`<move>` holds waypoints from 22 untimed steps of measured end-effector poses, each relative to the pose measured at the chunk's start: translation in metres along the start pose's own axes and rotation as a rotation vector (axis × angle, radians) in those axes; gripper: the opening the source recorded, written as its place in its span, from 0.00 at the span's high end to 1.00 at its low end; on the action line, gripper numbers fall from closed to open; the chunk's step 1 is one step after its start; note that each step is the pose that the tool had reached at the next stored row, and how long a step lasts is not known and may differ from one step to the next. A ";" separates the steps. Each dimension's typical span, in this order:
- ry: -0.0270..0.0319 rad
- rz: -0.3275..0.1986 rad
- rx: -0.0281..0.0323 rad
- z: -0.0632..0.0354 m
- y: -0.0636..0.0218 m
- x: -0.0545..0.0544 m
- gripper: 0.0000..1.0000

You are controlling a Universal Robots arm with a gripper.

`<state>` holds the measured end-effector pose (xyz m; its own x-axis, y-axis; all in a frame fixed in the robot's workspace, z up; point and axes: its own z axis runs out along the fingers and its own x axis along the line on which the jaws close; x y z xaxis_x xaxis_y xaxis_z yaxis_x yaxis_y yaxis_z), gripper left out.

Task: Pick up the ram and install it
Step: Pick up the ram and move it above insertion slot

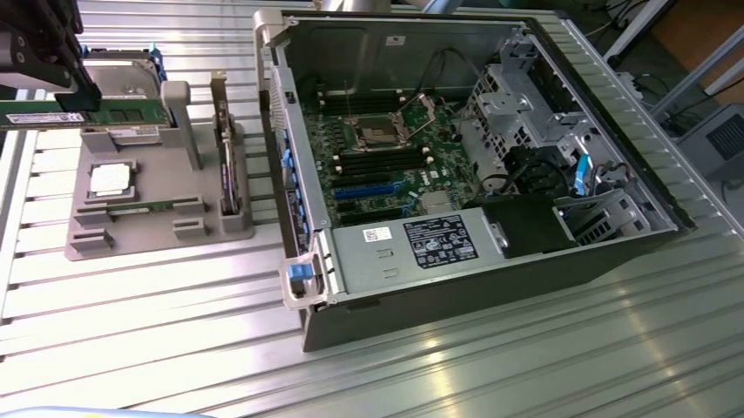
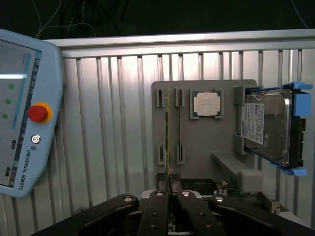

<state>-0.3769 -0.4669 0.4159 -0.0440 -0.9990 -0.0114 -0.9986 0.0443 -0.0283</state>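
— Right, gripper [image 1: 76, 103] high at the exterior view's left; clamped on anything?
— Yes, fingers pinched tight on the ram [image 1: 41, 114]; green stick held level, lifted clear above the grey tray [image 1: 215, 231].
— And the twin stick?
— Lying in its tray slot [image 1: 149, 207], just beside the processor [image 1: 111, 178]; open case [image 1: 348, 313] well apart, at the exterior view's right.

Claw [image 1: 78, 102] pinched on ram [image 1: 117, 113]; arm raised, exterior view's left.
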 end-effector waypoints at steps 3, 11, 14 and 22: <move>0.0000 0.000 0.0000 0.0001 -0.0035 0.000 0.88; 0.0007 0.000 0.0001 0.0005 -0.0163 -0.001 0.88; 0.0013 0.000 0.0001 0.0005 -0.0195 -0.001 0.88; 0.0035 0.000 0.0003 0.0009 -0.0291 -0.001 0.88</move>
<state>-0.3478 -0.4669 0.4158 -0.0441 -0.9990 -0.0079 -0.9986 0.0443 -0.0286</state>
